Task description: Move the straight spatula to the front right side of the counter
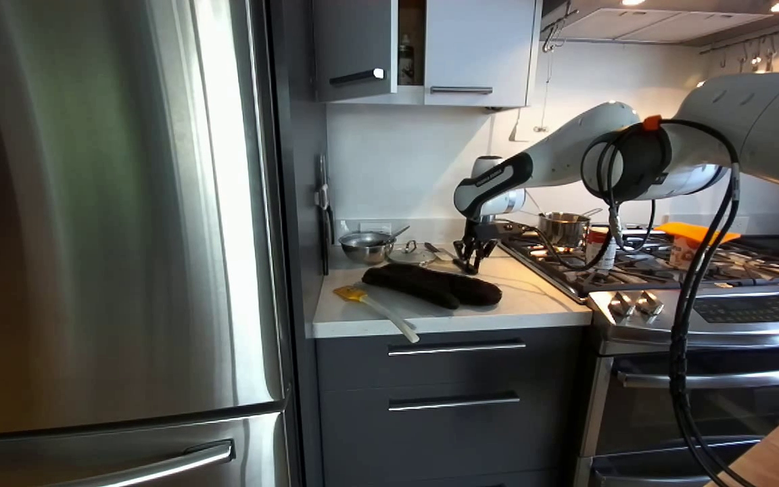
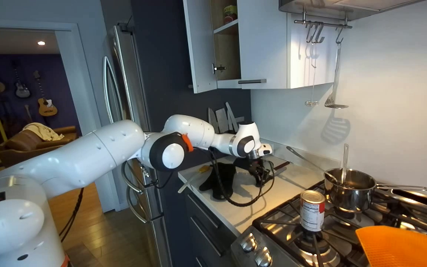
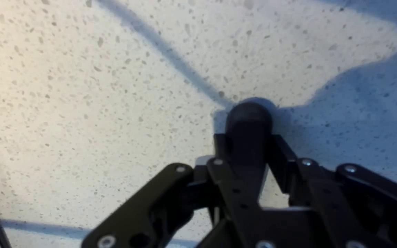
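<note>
- Nearest, in an exterior view, a yellow-headed utensil (image 1: pixel 384 312) is laid at the front edge of the counter (image 1: pixel 545 304), its pale handle overhanging the drawers (image 1: pixel 454 373).
- Along that edge, the stretch beside the gas stove (image 1: pixel 646 335) is taken as the front-right goal.
- Farther in, black oven mitts (image 1: pixel 423 281) are spread between edge and gripper (image 3: pixel 249 146).
- Toward the back, a dark-handled tool, judged to be the straight spatula (image 3: pixel 249 122), is grasped low over the slab: its handle is clamped between the fingers, close to the rounded end. Its blade cannot be made out clearly.
- A light, stiff, sturdy load is expected. The smooth handle may slip or pivot when pinched so near the end, its far part dragging or swinging; a hold nearer the balance point would be steadier.
- Deepest, a knobbed lid (image 1: pixel 403 257) and a steel pan (image 1: pixel 366 251) are seen.
</note>
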